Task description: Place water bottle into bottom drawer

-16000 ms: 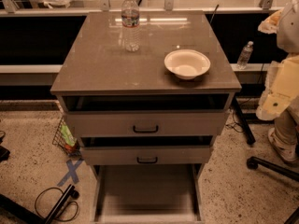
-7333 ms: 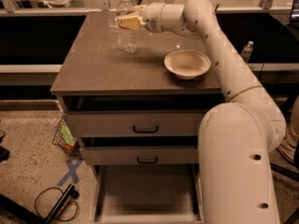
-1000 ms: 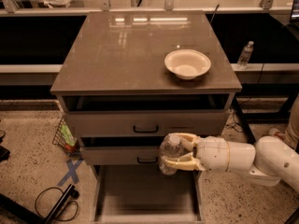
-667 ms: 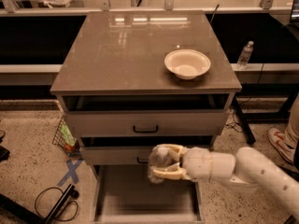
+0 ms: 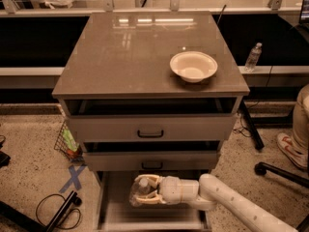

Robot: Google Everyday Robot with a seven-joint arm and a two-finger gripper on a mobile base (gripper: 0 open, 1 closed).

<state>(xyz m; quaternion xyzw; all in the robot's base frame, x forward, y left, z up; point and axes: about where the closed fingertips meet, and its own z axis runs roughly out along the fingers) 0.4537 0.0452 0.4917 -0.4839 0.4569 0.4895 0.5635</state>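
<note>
A: Where is the claw?

B: The claw (image 5: 144, 191) is low in front of the cabinet, over the pulled-out bottom drawer (image 5: 115, 208). Its white arm (image 5: 231, 205) reaches in from the lower right.

A: Released or clenched?

B: Clenched around the water bottle (image 5: 137, 194). One beige finger lies above the clear ribbed body and one below, and the bottle sits tilted between them.

A: Is the bottle in the drawer?

B: It is above the drawer's grey floor, a little left of the opening's centre. Whether it touches the floor, I cannot tell.

A: What is right above the claw?

B: The middle drawer's black handle (image 5: 152, 166), just above it. Higher up is the top drawer's handle (image 5: 150, 134). Both of those drawers stand slightly open.

A: And on the surface?

B: The brown surface (image 5: 130, 52) is well above the claw and carries a white bowl (image 5: 193, 66), up and to the right of it.

A: Anything else around?

B: A small background bottle (image 5: 252, 57) stands on a ledge far up and to the claw's right. A blue tape cross (image 5: 74, 178) lies on the speckled floor to its left, with a black cable (image 5: 54, 211) below that.
</note>
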